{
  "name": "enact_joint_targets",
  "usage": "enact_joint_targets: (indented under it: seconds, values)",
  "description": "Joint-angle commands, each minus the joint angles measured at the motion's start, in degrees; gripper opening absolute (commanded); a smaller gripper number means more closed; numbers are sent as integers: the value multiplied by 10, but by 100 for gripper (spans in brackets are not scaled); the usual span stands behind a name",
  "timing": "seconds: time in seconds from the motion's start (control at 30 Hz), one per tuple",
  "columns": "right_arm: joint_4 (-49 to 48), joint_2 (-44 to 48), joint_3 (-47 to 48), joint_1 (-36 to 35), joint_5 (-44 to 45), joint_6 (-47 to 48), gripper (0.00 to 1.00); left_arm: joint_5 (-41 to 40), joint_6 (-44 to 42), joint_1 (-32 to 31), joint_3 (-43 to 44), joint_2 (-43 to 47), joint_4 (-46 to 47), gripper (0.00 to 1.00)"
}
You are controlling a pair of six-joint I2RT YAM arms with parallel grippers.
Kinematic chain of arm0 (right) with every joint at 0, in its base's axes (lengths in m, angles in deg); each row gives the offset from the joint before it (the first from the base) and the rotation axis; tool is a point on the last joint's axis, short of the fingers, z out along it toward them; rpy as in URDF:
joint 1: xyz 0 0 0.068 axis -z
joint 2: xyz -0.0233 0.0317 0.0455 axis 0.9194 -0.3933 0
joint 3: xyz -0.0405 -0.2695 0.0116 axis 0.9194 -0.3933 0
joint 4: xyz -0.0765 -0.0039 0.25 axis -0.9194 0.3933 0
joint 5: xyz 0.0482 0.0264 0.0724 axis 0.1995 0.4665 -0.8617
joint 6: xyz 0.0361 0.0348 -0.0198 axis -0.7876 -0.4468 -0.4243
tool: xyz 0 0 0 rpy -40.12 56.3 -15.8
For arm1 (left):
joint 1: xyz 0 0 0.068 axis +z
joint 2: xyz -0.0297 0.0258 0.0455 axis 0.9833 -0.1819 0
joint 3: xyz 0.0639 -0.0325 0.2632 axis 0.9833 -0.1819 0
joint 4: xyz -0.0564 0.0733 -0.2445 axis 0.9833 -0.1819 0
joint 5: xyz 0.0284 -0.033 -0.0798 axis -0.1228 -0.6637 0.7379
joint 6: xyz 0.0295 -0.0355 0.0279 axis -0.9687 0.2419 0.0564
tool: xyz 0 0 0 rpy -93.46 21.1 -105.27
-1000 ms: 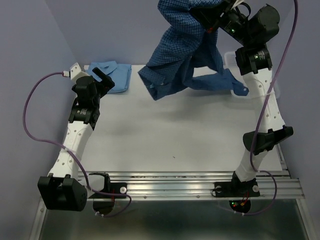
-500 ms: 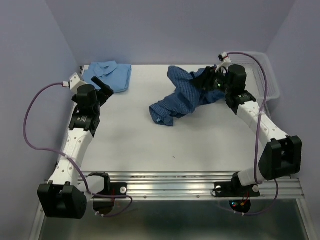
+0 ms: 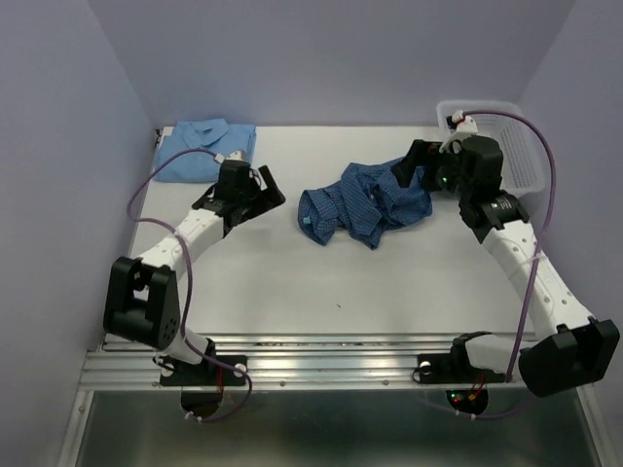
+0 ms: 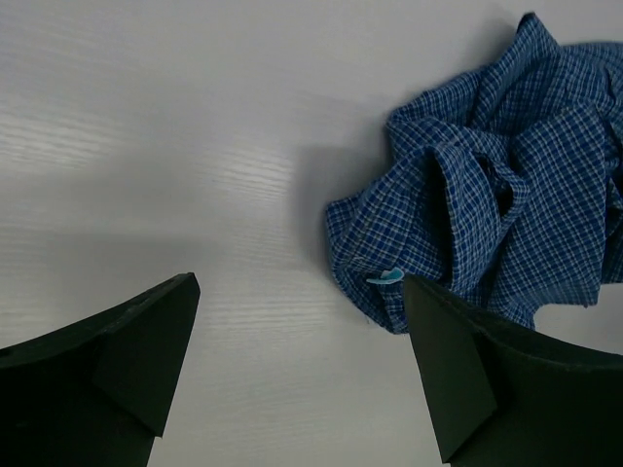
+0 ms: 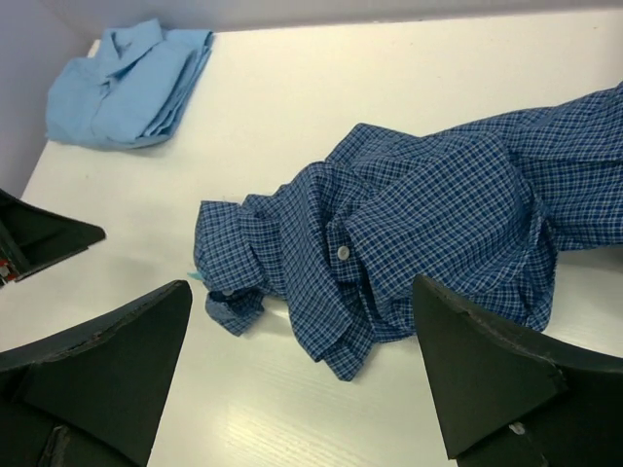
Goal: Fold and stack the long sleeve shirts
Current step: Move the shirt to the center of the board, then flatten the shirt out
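The dark blue checked shirt (image 3: 365, 204) lies crumpled in a heap at the table's middle, also in the left wrist view (image 4: 506, 214) and the right wrist view (image 5: 428, 214). The light sky blue shirt (image 3: 200, 151) sits folded at the back left corner (image 5: 131, 83). My right gripper (image 3: 411, 165) is open just right of the heap; its jaws (image 5: 302, 287) stand wide above the cloth and hold nothing. My left gripper (image 3: 265, 190) is open just left of the heap, over bare table (image 4: 300, 292), apart from the cloth.
A white mesh basket (image 3: 516, 146) stands at the back right corner behind the right arm. One left finger (image 5: 39, 238) shows at the left edge of the right wrist view. Purple walls close in the back and sides.
My right gripper came down from high up with the dark shirt, set it on the table and opened, letting it go. The left arm swung right toward the heap.
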Motion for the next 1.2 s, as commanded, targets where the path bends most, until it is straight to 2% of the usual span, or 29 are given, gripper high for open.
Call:
enact_joint_targets:
  seconds: [0.0, 0.07, 0.13, 0.23, 0.3, 0.37, 0.43, 0.47, 0.5, 0.57, 0.63, 0.67, 0.8, 0.87, 0.93, 0.97, 1.0, 1.03, 1.17]
  values:
    - [63, -68, 31, -32, 63, 50, 100, 72, -32, -47, 91, -73, 41, 99]
    - [54, -94, 49, -54, 60, 52, 100, 72, -55, -64, 138, -111, 46, 99]
    - [54, -144, 71, -97, 79, 52, 100, 109, -66, -65, 173, -173, 41, 99]
    - [58, -208, 107, -146, 148, 52, 100, 149, -72, -73, 209, -231, 46, 99]
    - [53, -234, 119, -152, 185, 20, 100, 158, -78, -82, 235, -267, 46, 99]
    - [45, -261, 121, -152, 177, 9, 100, 174, -76, -84, 251, -289, 51, 99]
    - [35, -274, 117, -158, 165, 8, 100, 187, -70, -85, 263, -317, 74, 85]
    - [35, -282, 115, -158, 158, 12, 100, 197, -69, -86, 279, -333, 75, 66]
    - [35, -285, 110, -158, 148, 12, 100, 200, -68, -87, 285, -339, 76, 56]
    - [34, -293, 101, -158, 152, 8, 100, 206, -68, -89, 293, -348, 88, 45]
    - [34, -294, 85, -158, 182, 6, 100, 204, -68, -89, 295, -355, 92, 4]
    - [32, -296, 80, -158, 198, 3, 100, 192, -66, -89, 295, -356, 91, 0]
    - [28, -322, 78, -158, 263, 12, 99, 157, -80, -89, 259, -307, 101, 0]
    - [35, -340, 87, -158, 259, 17, 84, 123, -81, -86, 229, -269, 106, 0]
    - [34, -352, 90, -158, 252, 13, 55, 99, -85, -83, 217, -245, 98, 0]
    - [33, -350, 93, -158, 253, 11, 24, 85, -87, -81, 213, -234, 91, 0]
    - [34, -345, 95, -158, 260, 9, 10, 48, -89, -75, 205, -211, 75, 0]
    - [35, -337, 99, -158, 289, 8, 1, 27, -89, -70, 204, -199, 65, 0]
    - [30, -239, 137, -158, 354, 39, 1, -63, -100, -36, 214, -129, 21, 0]
